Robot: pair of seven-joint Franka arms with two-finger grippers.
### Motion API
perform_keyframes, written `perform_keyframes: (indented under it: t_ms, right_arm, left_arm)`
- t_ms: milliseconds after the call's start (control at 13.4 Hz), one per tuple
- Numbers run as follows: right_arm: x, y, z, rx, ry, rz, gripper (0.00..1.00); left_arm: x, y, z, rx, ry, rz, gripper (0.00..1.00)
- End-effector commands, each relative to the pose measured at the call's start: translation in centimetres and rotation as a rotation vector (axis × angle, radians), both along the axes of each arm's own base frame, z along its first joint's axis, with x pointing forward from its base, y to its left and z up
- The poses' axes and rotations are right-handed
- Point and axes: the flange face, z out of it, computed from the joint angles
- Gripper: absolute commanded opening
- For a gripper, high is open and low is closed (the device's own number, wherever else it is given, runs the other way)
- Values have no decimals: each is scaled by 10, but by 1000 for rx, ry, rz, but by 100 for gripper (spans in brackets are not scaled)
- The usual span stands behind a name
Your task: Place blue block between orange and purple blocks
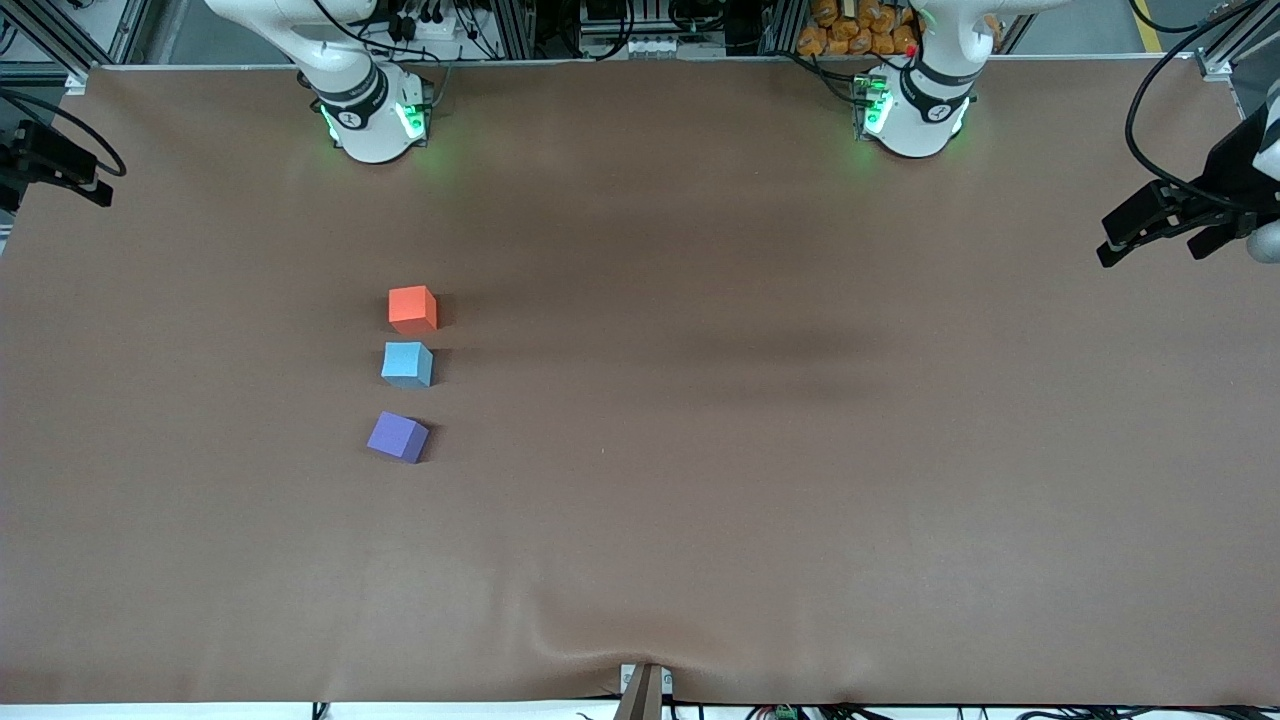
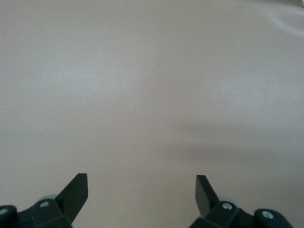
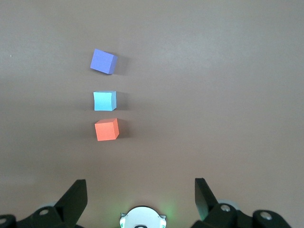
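The orange block (image 1: 412, 308), the blue block (image 1: 407, 364) and the purple block (image 1: 397, 437) stand in a short column on the brown table toward the right arm's end. The blue block is between the other two, closer to the orange one. The orange block is farthest from the front camera and the purple block is nearest to it. The right wrist view shows the same column from high up: orange (image 3: 106, 129), blue (image 3: 104, 100), purple (image 3: 103, 61). My right gripper (image 3: 141, 183) is open and empty, high over the table. My left gripper (image 2: 142, 178) is open and empty over bare cloth.
The right arm's base (image 1: 372, 118) and the left arm's base (image 1: 915, 108) stand along the table's back edge. Black hardware with cables juts in at the right arm's end (image 1: 55, 162) and at the left arm's end (image 1: 1180, 215). The cloth wrinkles at the front edge (image 1: 600, 645).
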Motion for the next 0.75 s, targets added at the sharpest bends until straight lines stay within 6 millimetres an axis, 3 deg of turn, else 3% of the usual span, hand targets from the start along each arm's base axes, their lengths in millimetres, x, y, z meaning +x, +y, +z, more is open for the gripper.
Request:
perform_keyframes:
  t_ms: [0, 299, 672]
  right_arm:
    - [-8, -5, 2, -36, -6, -20, 100]
    - [-7, -14, -2, -52, 5, -36, 100]
    - [-8, -17, 5, -52, -16, -44, 100]
  left_arm:
    - [-9, -11, 7, 4, 20, -39, 100]
    - [-16, -9, 24, 5, 47, -37, 100]
    - [-19, -6, 26, 10, 70, -32, 100]
